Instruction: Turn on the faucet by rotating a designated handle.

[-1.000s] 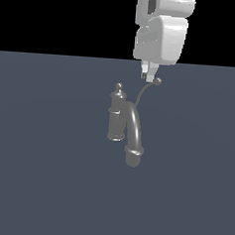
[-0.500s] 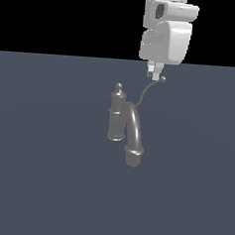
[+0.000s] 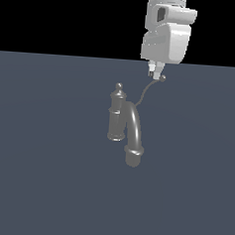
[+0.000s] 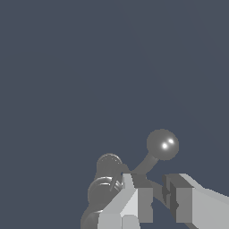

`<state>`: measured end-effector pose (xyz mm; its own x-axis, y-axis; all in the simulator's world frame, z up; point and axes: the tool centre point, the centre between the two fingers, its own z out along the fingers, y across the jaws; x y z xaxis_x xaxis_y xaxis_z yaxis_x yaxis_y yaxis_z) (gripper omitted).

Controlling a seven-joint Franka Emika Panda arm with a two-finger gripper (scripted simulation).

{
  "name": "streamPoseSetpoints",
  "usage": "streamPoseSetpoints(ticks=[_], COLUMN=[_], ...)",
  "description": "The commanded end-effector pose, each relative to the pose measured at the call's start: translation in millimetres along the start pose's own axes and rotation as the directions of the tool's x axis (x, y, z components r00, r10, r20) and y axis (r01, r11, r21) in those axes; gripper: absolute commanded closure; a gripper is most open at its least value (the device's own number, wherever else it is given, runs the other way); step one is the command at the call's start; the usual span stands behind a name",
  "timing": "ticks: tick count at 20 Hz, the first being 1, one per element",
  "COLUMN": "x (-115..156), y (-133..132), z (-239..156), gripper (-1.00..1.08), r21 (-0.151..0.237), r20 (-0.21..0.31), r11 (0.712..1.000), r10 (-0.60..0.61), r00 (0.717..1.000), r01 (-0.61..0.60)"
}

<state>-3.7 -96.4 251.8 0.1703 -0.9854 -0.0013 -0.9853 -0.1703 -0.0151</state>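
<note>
The grey faucet (image 3: 117,120) stands upright in the middle of the exterior view, a knob finial (image 3: 119,86) on its post and its thick arched spout (image 3: 133,130) curving down toward the camera. The thin curved handle (image 3: 146,91) rises from the post toward the exterior view's right and ends in a small ball tip (image 3: 162,78). My gripper (image 3: 155,72) hangs just beside that ball. In the wrist view the ball (image 4: 162,144) sits just past my gripper (image 4: 150,180). The handle's shaft (image 4: 147,163) passes just above the left fingertip of my open fingers (image 4: 129,201), which are not shut on it.
The flat dark grey surface (image 3: 45,184) spreads all around the faucet. My white wrist housing (image 3: 167,38) hangs above the handle's end against a black background.
My gripper has moved toward the exterior view's right and slightly up. The handle's ball tip has swung the same way with it. The post and spout have not moved.
</note>
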Motion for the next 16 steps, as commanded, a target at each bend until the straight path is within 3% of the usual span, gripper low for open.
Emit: streamPoseSetpoints(ticks=[1, 16], x=[2, 11], y=[-7, -50], z=[1, 6], gripper=[1.08, 1.08], r21=[0.001, -0.007], r20=[0.0, -0.001], r11=[1.0, 1.0], r10=[0.003, 0.019], r00=[1.0, 1.0], r01=[-0.003, -0.019])
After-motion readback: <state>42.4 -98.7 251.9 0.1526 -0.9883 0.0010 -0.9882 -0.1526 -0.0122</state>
